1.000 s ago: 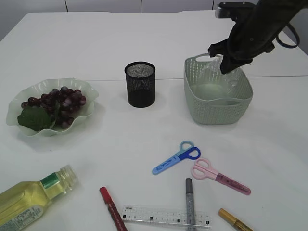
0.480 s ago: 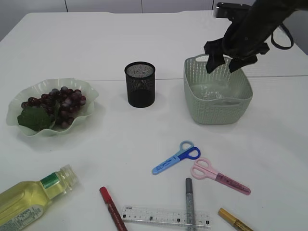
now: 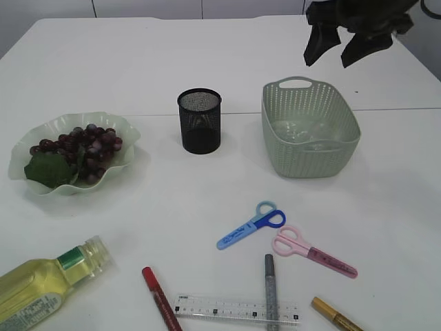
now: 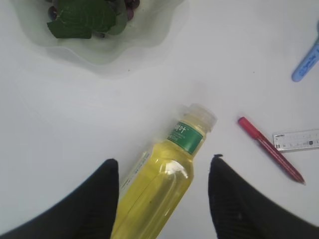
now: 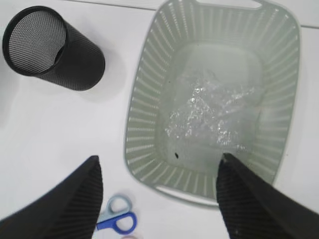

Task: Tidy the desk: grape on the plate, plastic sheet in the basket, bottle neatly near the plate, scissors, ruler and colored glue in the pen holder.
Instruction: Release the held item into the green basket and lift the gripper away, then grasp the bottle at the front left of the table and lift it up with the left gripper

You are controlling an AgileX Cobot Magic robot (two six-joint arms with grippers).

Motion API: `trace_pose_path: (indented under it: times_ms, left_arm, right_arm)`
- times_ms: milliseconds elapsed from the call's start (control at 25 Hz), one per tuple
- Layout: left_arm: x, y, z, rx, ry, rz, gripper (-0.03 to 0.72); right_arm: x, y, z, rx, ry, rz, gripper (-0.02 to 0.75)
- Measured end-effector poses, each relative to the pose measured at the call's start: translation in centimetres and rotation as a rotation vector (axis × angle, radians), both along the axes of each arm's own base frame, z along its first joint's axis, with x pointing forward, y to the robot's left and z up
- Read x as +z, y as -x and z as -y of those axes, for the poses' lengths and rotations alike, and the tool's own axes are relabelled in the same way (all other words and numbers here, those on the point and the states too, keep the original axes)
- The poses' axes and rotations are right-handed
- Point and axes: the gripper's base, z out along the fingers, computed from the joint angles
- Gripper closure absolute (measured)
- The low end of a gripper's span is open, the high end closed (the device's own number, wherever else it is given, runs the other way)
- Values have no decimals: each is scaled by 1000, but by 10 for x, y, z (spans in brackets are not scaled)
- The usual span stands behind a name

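- Right wrist view: the crumpled plastic sheet (image 5: pixel 214 117) lies inside the green basket (image 5: pixel 144 124), with the right claw (image 5: pixel 158 196) spread wide and empty above it.
- Left claw (image 4: pixel 163 196) hangs spread over the lying bottle (image 4: pixel 162 181), a finger either side, not gripping.
- Grapes (image 3: pixel 81 146) sit on the plate (image 3: pixel 41 131).
- Judged next: lower squarely over the bottle's body and close gently, since a round bottle may roll.
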Motion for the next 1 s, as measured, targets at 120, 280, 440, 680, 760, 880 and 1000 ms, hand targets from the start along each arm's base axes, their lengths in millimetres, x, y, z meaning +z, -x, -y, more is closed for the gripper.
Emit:
trace_pose_path:
  times_ms: [120, 280, 440, 680, 760, 880, 1000]
  left_arm:
    - [0, 0, 0, 0, 0, 0, 265]
    - [0, 0, 0, 0, 0, 0, 265]
    - [0, 0, 0, 0, 2, -2, 265]
    - [0, 0, 0, 0, 4, -2, 265]
    - [0, 0, 0, 0, 5, -2, 265]
    - [0, 0, 0, 0, 5, -2, 265]
    - [0, 0, 0, 0, 5, -2, 265]
  right_arm:
    - [15, 11, -1, 13, 0, 0, 214]
    - [30, 34, -4, 28, 0, 14, 214]
    - [26, 60, -4, 40, 13, -40, 214]
    - [3, 98, 3, 38, 43, -138, 214]
    - [-3, 112, 6, 35, 49, -152, 214]
    - [-10, 132, 10, 31, 54, -164, 214]
    - [-15, 148, 12, 30, 56, -176, 214]
